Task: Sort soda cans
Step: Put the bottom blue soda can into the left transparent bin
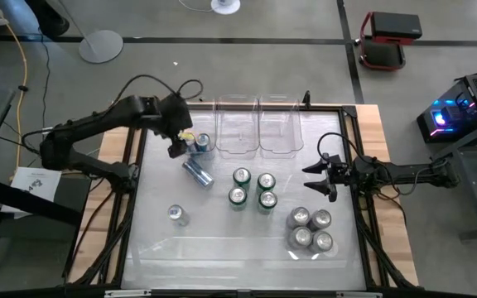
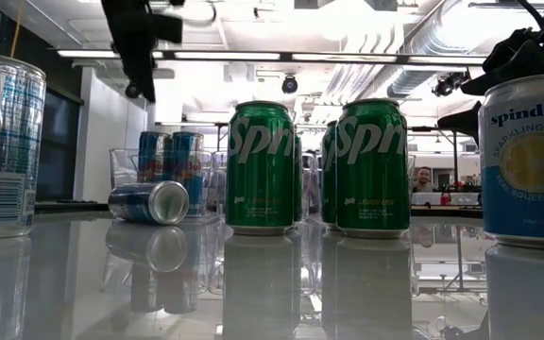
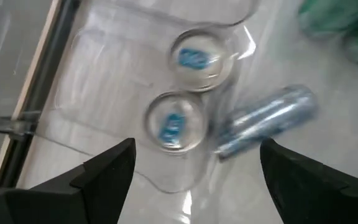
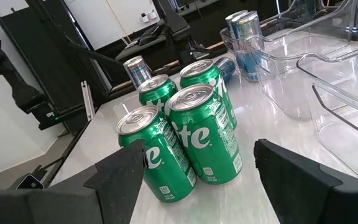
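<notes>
My left gripper [image 1: 176,147] [image 3: 194,177] hangs open above the leftmost clear bin [image 3: 104,93] and touches nothing. Two blue cans [image 3: 173,123] [image 1: 201,142] stand upright on the bin's floor. A third blue can [image 3: 266,121] [image 1: 197,172] lies on its side on the table just outside the bin. Another blue can [image 1: 176,215] stands alone near the left front. Several green cans [image 1: 253,188] [image 4: 194,134] stand clustered mid-table, and several silver cans [image 1: 310,229] at the right front. My right gripper [image 1: 317,176] [image 4: 197,180] waits open at the table's right, level, facing the green cans.
Two more clear bins [image 1: 237,124] [image 1: 278,124] stand side by side along the far edge, right of the first. A dark frame [image 1: 131,165] borders the white table top. In the low view, the green cans [image 2: 260,165] and a pale can [image 2: 527,161] stand close to the camera.
</notes>
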`<state>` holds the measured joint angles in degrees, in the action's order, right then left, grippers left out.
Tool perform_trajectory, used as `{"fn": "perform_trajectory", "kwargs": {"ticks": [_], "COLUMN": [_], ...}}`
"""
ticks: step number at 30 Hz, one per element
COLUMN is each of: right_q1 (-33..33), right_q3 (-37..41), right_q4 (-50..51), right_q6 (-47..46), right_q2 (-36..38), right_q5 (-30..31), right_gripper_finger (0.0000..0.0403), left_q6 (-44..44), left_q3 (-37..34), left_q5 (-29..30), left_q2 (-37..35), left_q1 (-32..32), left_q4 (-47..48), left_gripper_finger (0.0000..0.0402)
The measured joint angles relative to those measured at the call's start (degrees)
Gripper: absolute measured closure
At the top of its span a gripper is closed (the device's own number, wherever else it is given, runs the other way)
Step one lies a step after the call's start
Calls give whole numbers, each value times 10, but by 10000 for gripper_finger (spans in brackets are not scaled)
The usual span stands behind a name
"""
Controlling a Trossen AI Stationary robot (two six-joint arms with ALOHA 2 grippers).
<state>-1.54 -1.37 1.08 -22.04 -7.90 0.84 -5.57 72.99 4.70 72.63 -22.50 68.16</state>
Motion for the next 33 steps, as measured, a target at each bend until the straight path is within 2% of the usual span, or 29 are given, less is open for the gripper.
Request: {"fn": "perform_trajectory", "kwargs": {"ticks": [3,9,13,16,19,22,27,33], "right_q1": [0,0,0,0,0,0,0,0], "right_q3": [0,0,0,0,0,0,0,0], "right_q4": [0,0,0,0,0,0,0,0], "right_q6": [0,0,0,0,0,0,0,0], "right_q2": [0,0,0,0,0,0,0,0], "right_q5": [0,0,0,0,0,0,0,0], "right_gripper_finger": [112,112,112,112,112,112,112,112], "left_q6": [56,229,344,391,378,349,282,188], "left_q3": [5,5,5,5,5,5,5,5], "left_q5": [33,74,114,121,119,111,108,64], "left_q2": [-16,-31,-18,5,34,61,102,146], "left_q1": [84,285,421,502,559,588,602,597], "left_q4": [10,15,16,17,17,17,20,44], "left_gripper_finger": [80,80,80,80,80,80,80,80]}}
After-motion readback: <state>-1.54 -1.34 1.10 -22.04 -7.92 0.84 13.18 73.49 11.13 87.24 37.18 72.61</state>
